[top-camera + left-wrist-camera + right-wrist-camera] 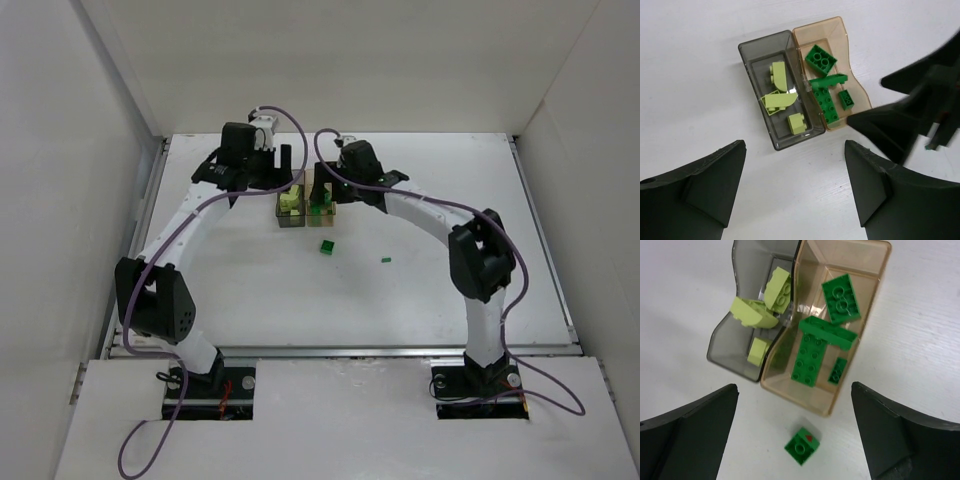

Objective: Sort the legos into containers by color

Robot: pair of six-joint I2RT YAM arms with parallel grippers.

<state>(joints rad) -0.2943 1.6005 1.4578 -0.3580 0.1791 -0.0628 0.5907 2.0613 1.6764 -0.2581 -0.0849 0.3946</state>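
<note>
Just beside amber container (867, 290), red-marked green lego (802, 446)

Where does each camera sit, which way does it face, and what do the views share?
Top external: fixed above and behind the bases, looking down on the table; left arm and right arm show whole.
Left wrist: looks down through the open left gripper at the grey container and amber container.
Right wrist: looks down past the open right gripper at both containers and a loose green lego.
Shared: all show the containers.
</note>
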